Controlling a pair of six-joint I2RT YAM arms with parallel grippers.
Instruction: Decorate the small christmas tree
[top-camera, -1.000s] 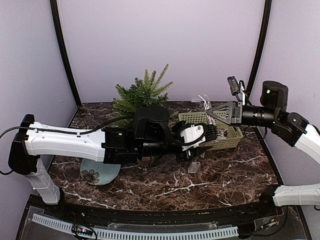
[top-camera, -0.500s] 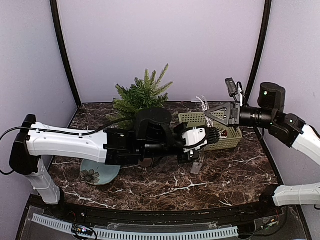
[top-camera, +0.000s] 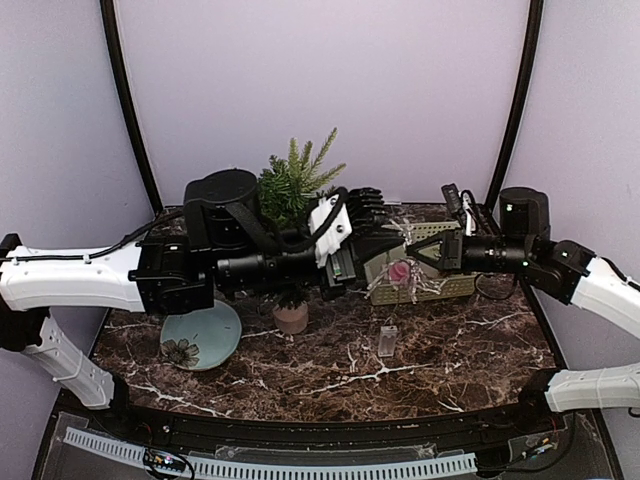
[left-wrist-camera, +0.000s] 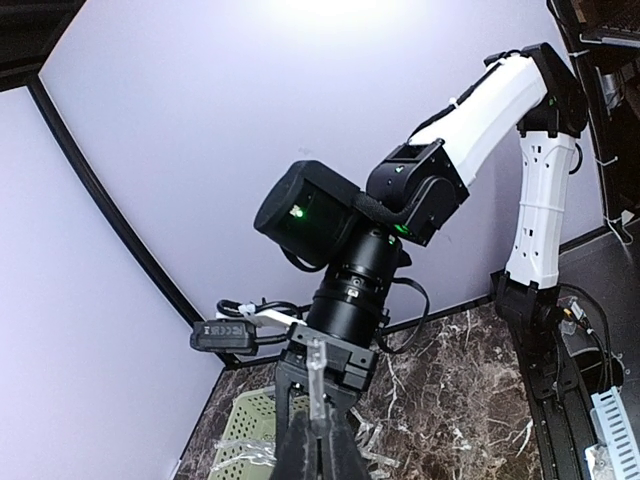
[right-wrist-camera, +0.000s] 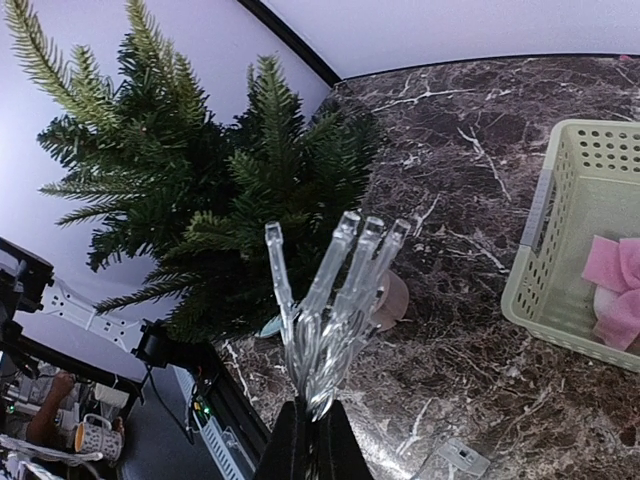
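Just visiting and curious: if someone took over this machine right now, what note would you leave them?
Left gripper: shut on one bulb of the clear plastic string of tiny lights.
Right gripper: shut on that string's bunched bulbs, in mid-air.
Small bushy green Christmas tree in a beige-pink pot: upright, left of the pale green perforated plastic basket, no decorations visible.
Basket holds a pink fabric-like item.
Done: lights picked up. Left: drape them on the tree, then any other ornaments.

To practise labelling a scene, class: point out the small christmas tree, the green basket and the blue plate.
small christmas tree (top-camera: 297, 183): top external view, on its upper green branches.
green basket (right-wrist-camera: 528, 270): right wrist view, on its left wall.
blue plate (top-camera: 215, 335): top external view, on its bare surface.
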